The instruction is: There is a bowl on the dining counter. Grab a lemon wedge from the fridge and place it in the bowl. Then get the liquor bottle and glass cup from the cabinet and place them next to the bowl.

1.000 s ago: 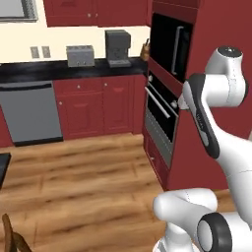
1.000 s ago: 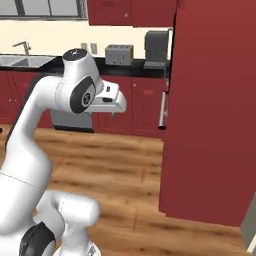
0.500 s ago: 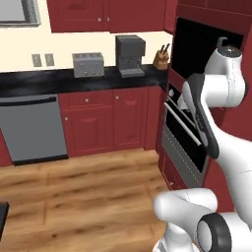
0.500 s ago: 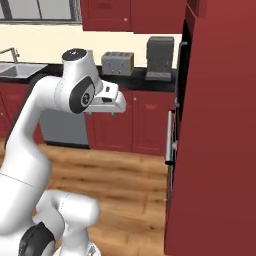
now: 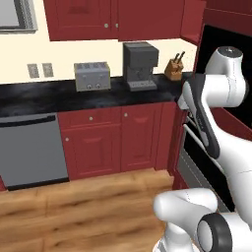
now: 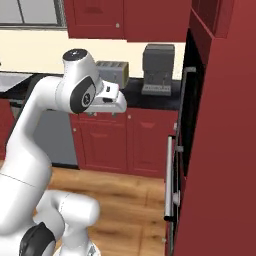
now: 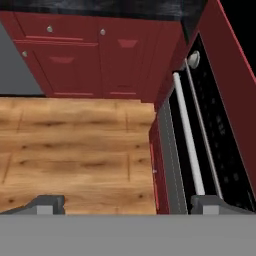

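The gripper (image 7: 128, 202) hangs wide open and empty, its two fingertips (image 7: 47, 204) poking up far apart at the bottom of the hand view, over bare wood floor (image 7: 75, 150). The hand looks down at the floor, with red cabinets (image 7: 85, 55) along the top and the black oven (image 7: 200, 125) running down the right, its long silver handle (image 7: 187, 140) angled toward the right fingertip.

From the left base view, the white arm (image 5: 216, 118) folds up on the right, right in front of the oven (image 5: 216, 142). Behind it runs a plain black counter (image 5: 64, 96) over red cabinets (image 5: 113, 142). On that counter sits a grey toaster (image 5: 92, 76), then a dark coffee machine (image 5: 140, 66) to its right, then a wooden knife block (image 5: 174, 69) near the oven column. A grey dishwasher (image 5: 32, 150) fills the lower left, and red wall cabinets (image 5: 118, 17) hang above.

The right base view gives the same stretch from the other side: arm (image 6: 60, 110) on the left, toaster (image 6: 112, 72) peeking out behind it, coffee machine (image 6: 159, 67) to the right, and the oven (image 6: 182, 150) set edge-on into a tall red panel (image 6: 225, 150).

Where are the bowl, lemon wedge, fridge, bottle and cup? I can't tell from here.
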You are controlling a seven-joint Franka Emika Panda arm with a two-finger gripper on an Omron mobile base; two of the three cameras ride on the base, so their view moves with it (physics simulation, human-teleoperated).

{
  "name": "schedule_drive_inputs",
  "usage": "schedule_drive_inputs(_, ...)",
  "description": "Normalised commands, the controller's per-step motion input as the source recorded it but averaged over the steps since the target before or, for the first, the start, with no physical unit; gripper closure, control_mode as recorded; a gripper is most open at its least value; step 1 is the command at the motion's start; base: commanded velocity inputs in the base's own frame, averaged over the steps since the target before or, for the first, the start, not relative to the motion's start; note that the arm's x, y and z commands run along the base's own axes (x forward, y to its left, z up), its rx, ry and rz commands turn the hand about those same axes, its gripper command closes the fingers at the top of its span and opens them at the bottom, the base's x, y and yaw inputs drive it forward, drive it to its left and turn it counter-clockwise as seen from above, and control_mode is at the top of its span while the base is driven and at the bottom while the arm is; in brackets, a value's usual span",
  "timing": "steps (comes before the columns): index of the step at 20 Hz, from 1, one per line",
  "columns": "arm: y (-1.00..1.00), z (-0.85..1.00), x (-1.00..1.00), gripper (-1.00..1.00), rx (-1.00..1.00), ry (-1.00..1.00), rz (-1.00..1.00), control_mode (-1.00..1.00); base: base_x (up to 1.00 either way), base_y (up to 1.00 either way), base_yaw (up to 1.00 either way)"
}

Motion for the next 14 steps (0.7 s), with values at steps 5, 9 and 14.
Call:
schedule_drive_inputs(5, 0.0, 0.0, 0.0, -1.0, 0.0, 0.0, 0.0, 1.0, 1.0, 0.49, -0.05)
schedule_drive_inputs(9, 0.0, 0.0, 0.0, -1.0, 0.0, 0.0, 0.0, 1.0, 1.0, 0.62, -0.12)
schedule_drive_inputs(14, 0.0, 0.0, 0.0, -1.0, 0.0, 0.0, 0.0, 1.0, 0.94, 0.43, -0.38)
